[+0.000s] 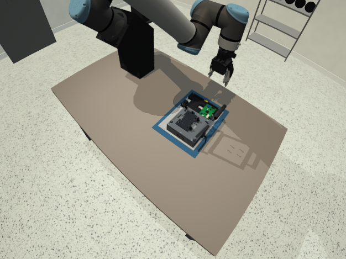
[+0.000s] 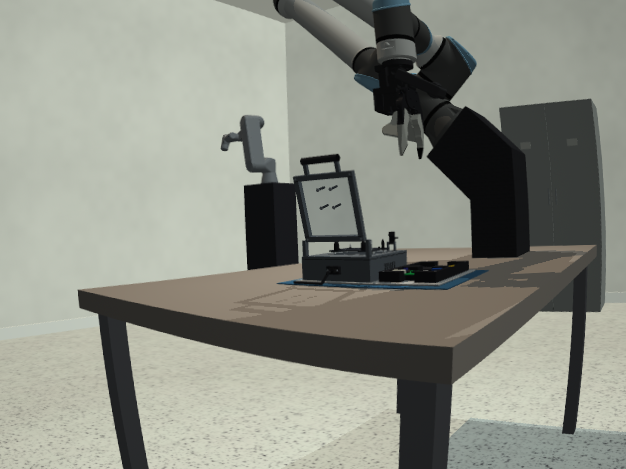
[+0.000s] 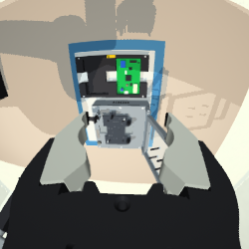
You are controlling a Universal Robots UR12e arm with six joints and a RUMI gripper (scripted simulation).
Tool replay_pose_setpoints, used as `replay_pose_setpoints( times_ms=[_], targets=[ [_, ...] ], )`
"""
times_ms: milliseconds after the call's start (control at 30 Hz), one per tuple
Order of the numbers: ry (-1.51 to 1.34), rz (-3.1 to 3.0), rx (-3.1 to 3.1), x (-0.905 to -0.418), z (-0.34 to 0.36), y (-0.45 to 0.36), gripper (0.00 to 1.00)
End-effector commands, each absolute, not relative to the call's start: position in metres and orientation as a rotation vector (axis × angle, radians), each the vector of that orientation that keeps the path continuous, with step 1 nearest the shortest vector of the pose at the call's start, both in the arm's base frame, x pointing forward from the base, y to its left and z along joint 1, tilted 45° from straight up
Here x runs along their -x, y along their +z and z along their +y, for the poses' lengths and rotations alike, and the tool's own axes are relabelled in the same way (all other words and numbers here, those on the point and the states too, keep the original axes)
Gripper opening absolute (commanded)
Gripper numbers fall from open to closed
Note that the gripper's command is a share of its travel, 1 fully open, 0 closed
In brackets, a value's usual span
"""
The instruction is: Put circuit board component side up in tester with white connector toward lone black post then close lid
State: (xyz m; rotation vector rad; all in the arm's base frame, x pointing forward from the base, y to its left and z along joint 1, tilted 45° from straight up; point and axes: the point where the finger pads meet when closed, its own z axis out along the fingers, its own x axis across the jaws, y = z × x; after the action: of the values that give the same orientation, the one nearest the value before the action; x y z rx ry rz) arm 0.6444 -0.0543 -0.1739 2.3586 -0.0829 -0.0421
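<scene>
On the brown worktop [image 1: 121, 143] lies one blue mat [image 1: 161, 130], and on it sit one dark grey tester [image 1: 184, 126] and one black tray [image 1: 194, 99], side by side and touching or nearly so. One green circuit board [image 1: 208, 110] lies flat in the tray, component side up; in the wrist view it [image 3: 128, 76] shows in the tray's right part, beyond the tester's nest. One lid [image 2: 330, 203] stands raised on the tester, near upright, with one black handle [image 2: 319, 160] on its top edge. One thin black post [image 2: 391, 238] stands at the tester's far corner. One arm reaches over the worktop, carrying one claw [image 1: 220, 74] that hangs high above the mat, well apart from board, tray and tester. Its two grey fingers are spread about halfway, released, with nothing between them and touching nothing; through the gap the wrist view looks down on tester and tray
</scene>
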Motion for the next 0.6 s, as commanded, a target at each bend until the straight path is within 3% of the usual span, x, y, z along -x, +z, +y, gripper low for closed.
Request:
replay_pose_setpoints(
  times_ms=[0,567],
  targets=[
    [-0.042,-0.077,-2.359,-0.641,-0.079,-0.200,0.59],
    [-0.035,-0.080,-2.360,-0.641,-0.135,-0.256,0.59]
  ],
)
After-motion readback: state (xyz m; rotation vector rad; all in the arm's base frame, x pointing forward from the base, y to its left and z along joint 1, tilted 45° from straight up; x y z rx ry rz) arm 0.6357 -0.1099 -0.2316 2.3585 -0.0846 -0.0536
